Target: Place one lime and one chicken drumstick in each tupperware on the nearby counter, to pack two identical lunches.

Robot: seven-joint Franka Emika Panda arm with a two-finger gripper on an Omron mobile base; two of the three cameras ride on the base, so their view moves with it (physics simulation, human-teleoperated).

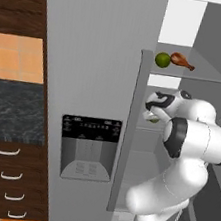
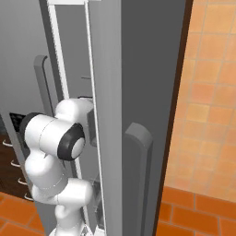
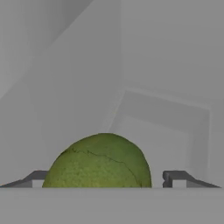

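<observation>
lime between the fingers: a round green lime (image 3: pixel 101 161) sits right in front of the hand camera, inside the open fridge (image 1: pixel 97 80), on a lower shelf
fingers: the gripper (image 3: pixel 105 178) has its 2 dark tips (image 3: pixel 174 177) spread wide, 1 on each side of the lime, with a gap showing on the right, so they are not squeezing it
other food: 1 more lime (image 1: pixel 162 59) and the chicken drumstick (image 1: pixel 182 60) lie side by side, almost touching, on the glass shelf (image 1: pixel 209 72) higher up
counter: the dark stone counter (image 1: pixel 11 112) is off to the left of the fridge
how the lime feels: I think it is light, firm and smooth, so it can roll or slip out
where to hold: across its fat middle, 1 tip on each side, with a soft squeeze
drumstick tip: grab the plump end, not the thin bone
</observation>
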